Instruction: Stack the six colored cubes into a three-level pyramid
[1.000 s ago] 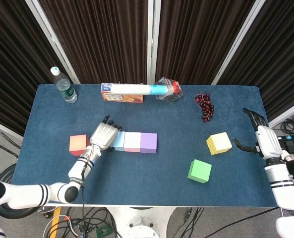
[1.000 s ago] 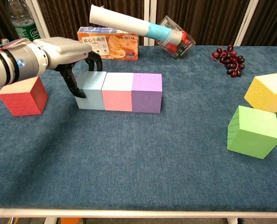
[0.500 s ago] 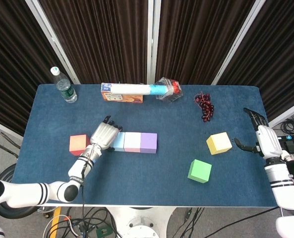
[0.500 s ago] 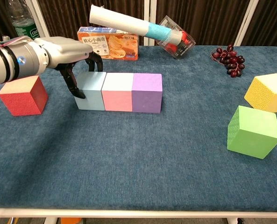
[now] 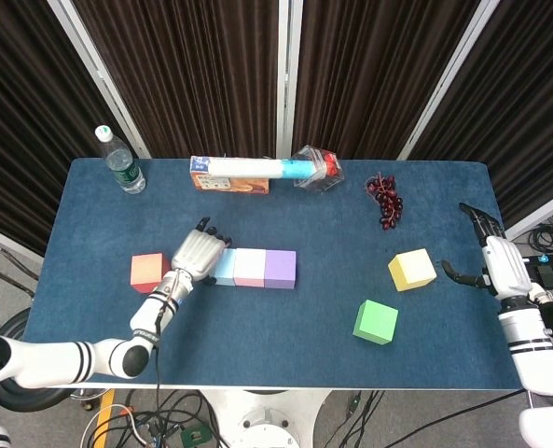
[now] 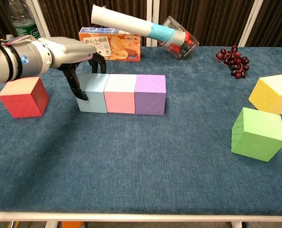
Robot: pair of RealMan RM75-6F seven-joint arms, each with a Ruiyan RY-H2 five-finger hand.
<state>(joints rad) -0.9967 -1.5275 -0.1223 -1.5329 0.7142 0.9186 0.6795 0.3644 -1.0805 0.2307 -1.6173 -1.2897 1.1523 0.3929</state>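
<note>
Your base row has nudged a touch toward the purple end over the last second: the light blue cube (image 6: 92, 92), the pink cube (image 6: 120, 93) and the purple cube (image 6: 150, 94) sit face to face in one line, and the whole row has slid slightly away from the red cube (image 6: 23, 97). That is your left hand (image 6: 68, 59) doing it; its fingers are curled down over the blue cube's outer end, gripping it between the thumb in front and the fingers behind. It holds the light blue cube.

For the task, this means the bottom level looks closed up and straight, with no cube yet on top.

Working outward from the row: the red cube stands just beside the blue end, apart from it. The yellow cube (image 5: 412, 270) and green cube (image 5: 376, 321) lie well beyond the purple end. Your right hand (image 5: 496, 261) hovers further out past the yellow cube, fingers spread, empty.
</note>
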